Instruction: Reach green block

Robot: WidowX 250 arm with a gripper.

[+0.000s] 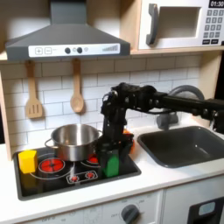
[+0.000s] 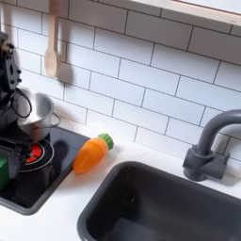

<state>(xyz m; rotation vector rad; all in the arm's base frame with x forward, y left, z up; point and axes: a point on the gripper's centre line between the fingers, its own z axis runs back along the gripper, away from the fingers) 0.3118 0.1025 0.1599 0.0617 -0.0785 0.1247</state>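
1 claw [image 1: 111, 150] hangs at the green block [image 1: 111, 164] (grip state unclear) on the stove [image 1: 52, 182]

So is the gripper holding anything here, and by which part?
Cannot be told. In the first exterior view the gripper is down at the green block on the stove, right above it, but whether its fingers grip the block is too blurred to see.

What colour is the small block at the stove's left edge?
Yellow; the block shows best in the first exterior view.
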